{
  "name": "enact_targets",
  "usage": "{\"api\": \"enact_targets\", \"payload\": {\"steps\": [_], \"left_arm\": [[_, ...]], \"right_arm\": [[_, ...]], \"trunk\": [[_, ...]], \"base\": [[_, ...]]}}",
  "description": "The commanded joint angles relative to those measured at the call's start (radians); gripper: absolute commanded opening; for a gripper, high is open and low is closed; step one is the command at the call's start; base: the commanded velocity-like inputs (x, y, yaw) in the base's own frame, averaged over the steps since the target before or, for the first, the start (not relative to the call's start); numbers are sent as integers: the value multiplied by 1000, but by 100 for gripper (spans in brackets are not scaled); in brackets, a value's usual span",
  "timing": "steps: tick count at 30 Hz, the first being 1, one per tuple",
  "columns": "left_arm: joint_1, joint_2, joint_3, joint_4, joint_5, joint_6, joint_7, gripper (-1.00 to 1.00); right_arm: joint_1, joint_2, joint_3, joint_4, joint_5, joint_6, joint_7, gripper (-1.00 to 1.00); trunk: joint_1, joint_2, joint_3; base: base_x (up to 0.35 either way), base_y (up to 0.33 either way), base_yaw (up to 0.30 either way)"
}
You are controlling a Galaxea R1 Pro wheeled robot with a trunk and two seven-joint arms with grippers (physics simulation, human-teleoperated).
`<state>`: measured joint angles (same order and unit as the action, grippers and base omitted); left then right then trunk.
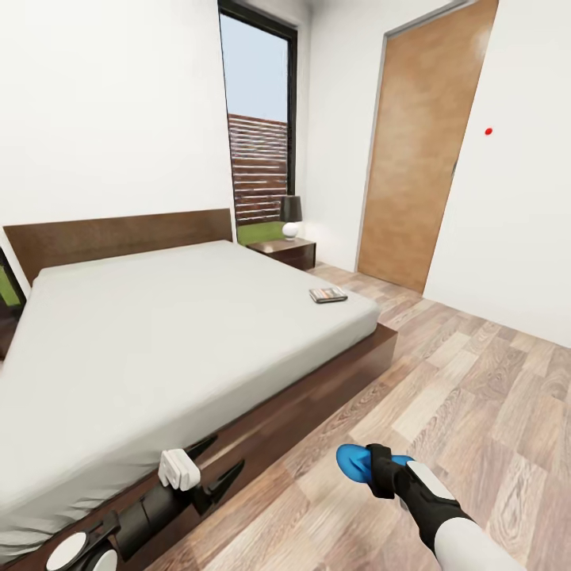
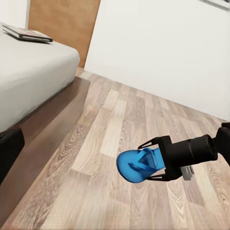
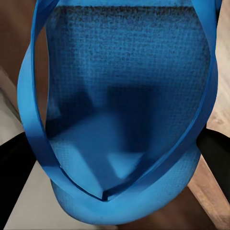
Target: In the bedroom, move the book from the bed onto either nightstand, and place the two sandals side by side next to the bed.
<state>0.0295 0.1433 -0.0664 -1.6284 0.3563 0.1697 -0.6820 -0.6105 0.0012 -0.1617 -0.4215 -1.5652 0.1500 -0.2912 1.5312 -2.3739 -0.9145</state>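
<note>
Your right gripper [image 1: 379,469] and left gripper [image 1: 216,468] are black; both forearms have glossy white shells over black joints.

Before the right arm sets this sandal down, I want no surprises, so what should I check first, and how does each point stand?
1. Sandal held in the right end effector: ok, fingers close on it, above the floor.
2. Wood floor beside the bed free for a drop: ok.
3. Left end effector out of the way: ok, open and idle by the bed frame.
4. Second sandal located: cannot tell.
5. Book moved to the nightstand: not ok, it lies on the mattress corner.
</note>
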Motion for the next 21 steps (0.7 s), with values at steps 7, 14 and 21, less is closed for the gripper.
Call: {"api": "enact_targets", "payload": {"steps": [7, 14, 21], "left_arm": [[0, -11, 0, 4, 10, 10, 0, 100], [0, -26, -1, 14, 6, 8, -1, 100], [0, -27, -1, 16, 6, 8, -1, 100]], "right_arm": [[0, 0, -4, -2, -4, 3, -7, -100], [0, 0, -4, -2, -4, 3, -7, -100], [0, 0, -4, -3, -4, 4, -6, -100]], "trunk": [[-27, 49, 21], [-54, 98, 43], [-81, 147, 65]], "base": [[0, 0, 0], [0, 0, 0], [0, 0, 0]]}}
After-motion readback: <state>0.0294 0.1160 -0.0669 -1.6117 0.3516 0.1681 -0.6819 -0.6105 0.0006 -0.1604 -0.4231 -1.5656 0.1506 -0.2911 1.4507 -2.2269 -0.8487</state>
